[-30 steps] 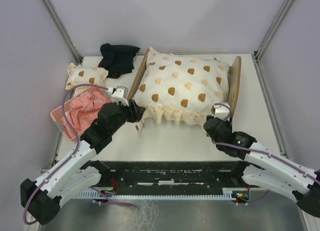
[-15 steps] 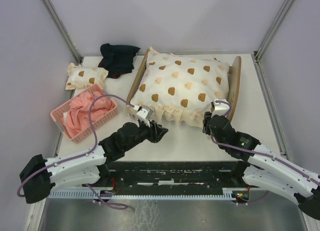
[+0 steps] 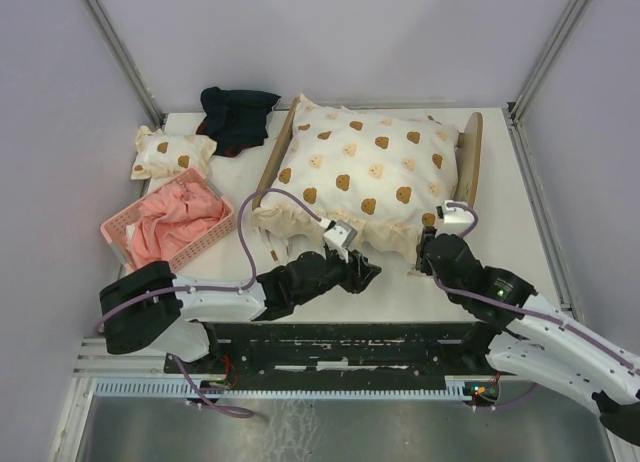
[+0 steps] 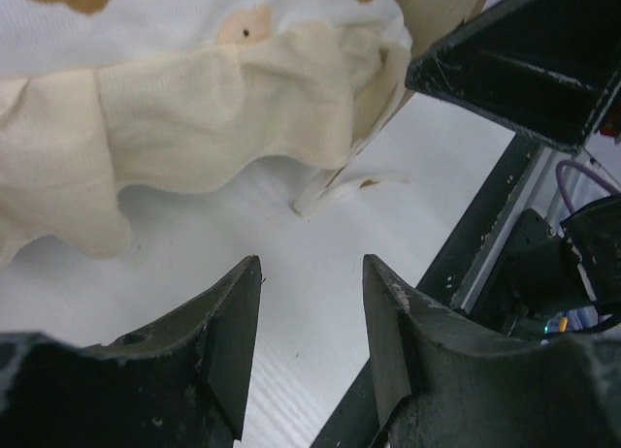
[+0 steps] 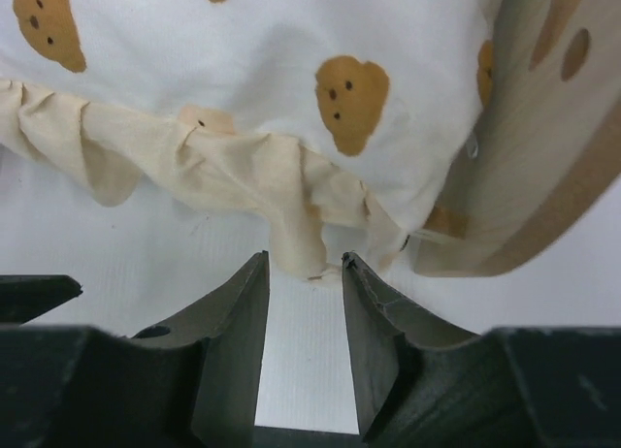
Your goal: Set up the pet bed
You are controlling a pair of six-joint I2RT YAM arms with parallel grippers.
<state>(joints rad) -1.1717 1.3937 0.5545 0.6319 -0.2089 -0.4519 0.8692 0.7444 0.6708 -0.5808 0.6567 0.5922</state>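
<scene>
Well, the pet bed (image 3: pixel 471 164) sits at the far middle of the table (image 3: pixel 525 222). Its headboard (image 5: pixel 543 167) stands on the right and its footboard (image 3: pixel 276 162) on the left. The whole top is buried under the puffy cream bear-print quilt (image 3: pixel 360 172), whose frilled hem spills over the near side.

Down at that hem, the right gripper (image 5: pixel 305 262) is low by the headboard corner with its jaws parted. The lowest fold of the frill lies just between their tips. Whether the fingers actually press it, I cannot tell.

The left gripper (image 4: pixel 310 269) is stretched across to the middle of the near side, just short of the frill. Its jaws are apart with only bare table between them, so it holds nothing.

Further out on the left, a pink basket (image 3: pixel 118 233) holds a crumpled pink cloth (image 3: pixel 165 227). Beyond it lies a small bear-print pillow (image 3: pixel 170 152). A dark garment (image 3: pixel 238 117) is heaped at the far edge, near the footboard.
</scene>
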